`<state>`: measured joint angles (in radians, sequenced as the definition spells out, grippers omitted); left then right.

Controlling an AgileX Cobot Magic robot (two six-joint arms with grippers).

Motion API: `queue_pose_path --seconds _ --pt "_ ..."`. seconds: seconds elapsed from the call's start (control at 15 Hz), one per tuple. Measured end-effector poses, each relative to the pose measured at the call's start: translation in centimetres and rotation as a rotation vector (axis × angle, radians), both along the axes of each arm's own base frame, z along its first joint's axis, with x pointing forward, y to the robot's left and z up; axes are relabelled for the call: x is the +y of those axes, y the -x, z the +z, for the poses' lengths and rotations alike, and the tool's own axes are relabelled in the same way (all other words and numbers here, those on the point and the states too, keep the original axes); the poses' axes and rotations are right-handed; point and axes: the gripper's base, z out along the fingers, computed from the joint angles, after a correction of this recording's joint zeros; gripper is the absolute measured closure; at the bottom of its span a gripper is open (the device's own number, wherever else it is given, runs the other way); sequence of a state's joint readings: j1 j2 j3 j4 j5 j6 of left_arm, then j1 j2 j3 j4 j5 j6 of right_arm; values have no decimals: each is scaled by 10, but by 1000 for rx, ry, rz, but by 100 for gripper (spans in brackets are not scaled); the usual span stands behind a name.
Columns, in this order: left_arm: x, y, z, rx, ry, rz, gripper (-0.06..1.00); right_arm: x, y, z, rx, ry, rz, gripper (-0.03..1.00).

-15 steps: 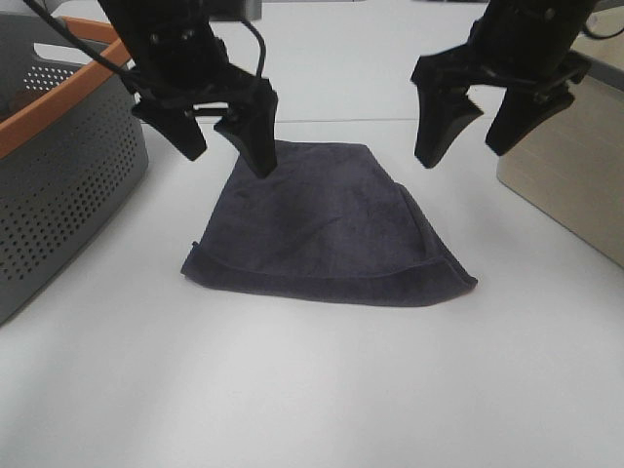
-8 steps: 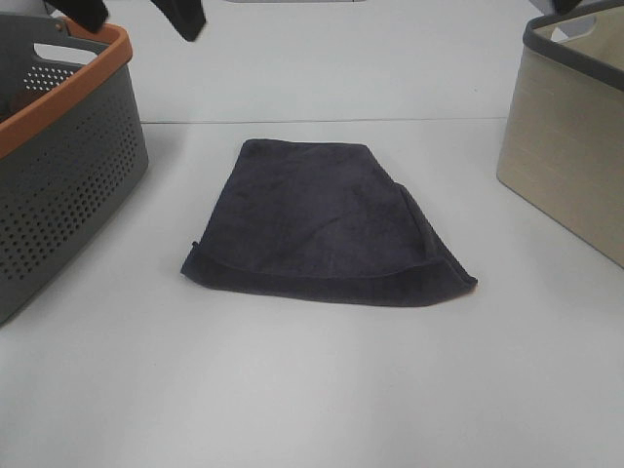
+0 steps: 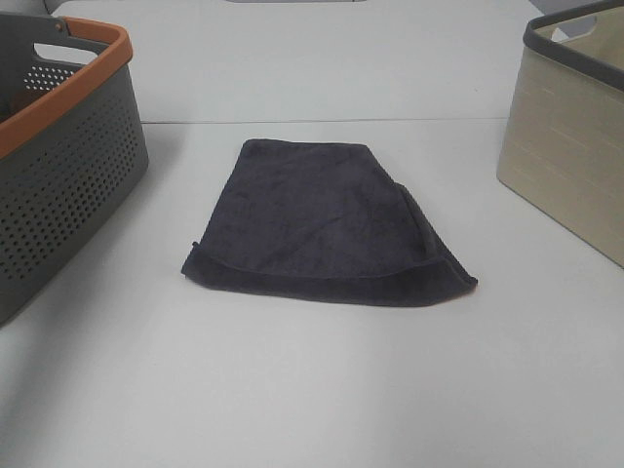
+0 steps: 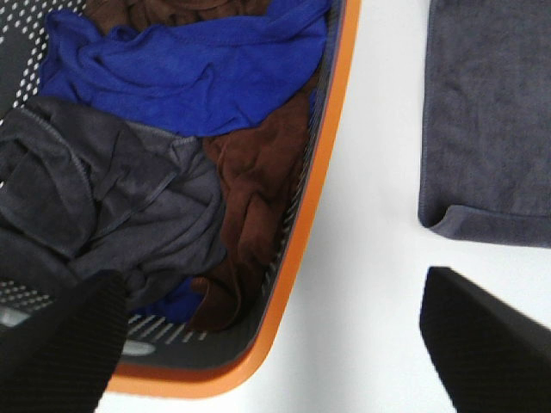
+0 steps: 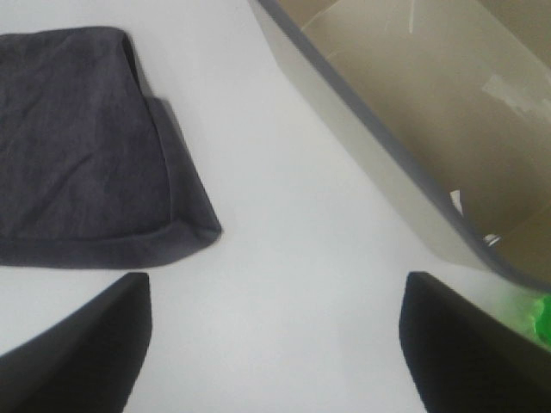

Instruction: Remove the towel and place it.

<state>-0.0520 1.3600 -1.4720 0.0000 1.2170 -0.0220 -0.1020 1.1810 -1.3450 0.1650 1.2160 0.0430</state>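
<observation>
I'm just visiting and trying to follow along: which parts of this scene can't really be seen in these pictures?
- The underside of the towel: hidden by its own folds in every view.
- Orange-rimmed grey basket: the high view cuts it off at the left edge; the left wrist view shows piled laundry covering its bottom.
- Beige bin: cut off at the right edge.
- Both pincers: absent from the high view; wrist views show only dark blurred fingertips, spread apart.
</observation>
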Motion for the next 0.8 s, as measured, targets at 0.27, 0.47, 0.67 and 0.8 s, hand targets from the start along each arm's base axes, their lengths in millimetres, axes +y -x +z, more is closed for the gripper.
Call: queue_pose_path --seconds 0.27,0.47,0.67,0.8 --pt "5 88 -7 -50 5 8 8 10 96 -35 -37 11 23 26" --pt "8 138 -23 -83 10 13 8 15 143 -58 -101 16 24 26" --pt "11 193 -40 -175 6 16 8 21 194 -93 -227 61 71 26" --pt "12 208 -50 -200 7 16 8 24 201 -111 -226 45 94 26"
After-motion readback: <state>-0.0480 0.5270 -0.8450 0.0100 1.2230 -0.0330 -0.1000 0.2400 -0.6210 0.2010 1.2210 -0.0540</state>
